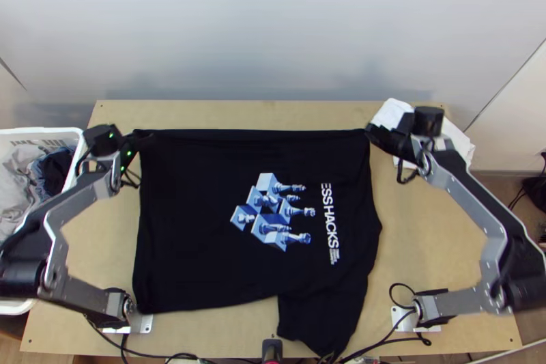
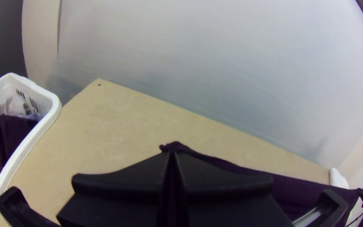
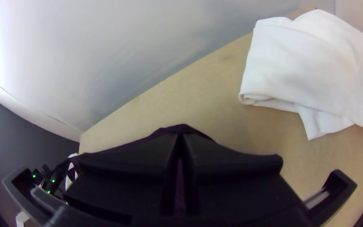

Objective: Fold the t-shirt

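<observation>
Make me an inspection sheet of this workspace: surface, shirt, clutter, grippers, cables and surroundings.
Surface: light wooden table, with a dark mark near a far corner.
Job: black T-shirt mostly spread, print up, apparent sleeve toward the near edge.
Clutter: folded white cloth at far right; white basket holding clothes at left.
Left gripper: jaws shut on the shirt's far left corner.
Right gripper: jaws shut on its far right corner.
Cables: black cables along the near edge.
Surroundings: pale backdrop beyond.
</observation>
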Robot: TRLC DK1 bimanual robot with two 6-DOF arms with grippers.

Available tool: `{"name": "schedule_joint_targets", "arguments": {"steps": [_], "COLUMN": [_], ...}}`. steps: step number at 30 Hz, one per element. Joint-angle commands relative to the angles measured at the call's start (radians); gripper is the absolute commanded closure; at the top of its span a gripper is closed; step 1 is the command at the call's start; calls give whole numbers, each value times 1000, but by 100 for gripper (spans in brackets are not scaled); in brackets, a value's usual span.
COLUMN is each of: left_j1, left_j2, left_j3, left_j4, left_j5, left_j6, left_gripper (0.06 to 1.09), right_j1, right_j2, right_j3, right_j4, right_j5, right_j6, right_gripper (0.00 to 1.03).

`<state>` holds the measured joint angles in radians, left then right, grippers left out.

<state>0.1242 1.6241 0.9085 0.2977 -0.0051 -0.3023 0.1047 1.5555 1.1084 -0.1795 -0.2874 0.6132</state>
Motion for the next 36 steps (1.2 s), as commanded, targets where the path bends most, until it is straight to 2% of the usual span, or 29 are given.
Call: {"name": "schedule_joint_targets", "arguments": {"steps": [1,10,20,25,29,36], "left_j1": [-17,-9,-6,-15,-29,-32], "left_j2": [207,401,542,579,562,497], "left_j3": [193,391,672,843,945,991], "left_j4": [-68,-140,-351,-595,-801,-1092], "left_j5": [-1,-1,-3,1,5,103], "left_j6": [-6,-3,-6,-27,-35,-34], "left_gripper": [105,105,105,105,105,105], "right_j1": [3,3,0,-2,6,21], "right_j2": [196,368,486,500,476,425], "right_j3": [183,357,554,630,680,717], "right_j4": [-44,-64,-206,-296,-420,-621], "right_j5": [1,17,34,34,33,17], "right_j6": [-15,-24,-1,19,36,45], "right_gripper": [100,100,100,100,100,100]}}
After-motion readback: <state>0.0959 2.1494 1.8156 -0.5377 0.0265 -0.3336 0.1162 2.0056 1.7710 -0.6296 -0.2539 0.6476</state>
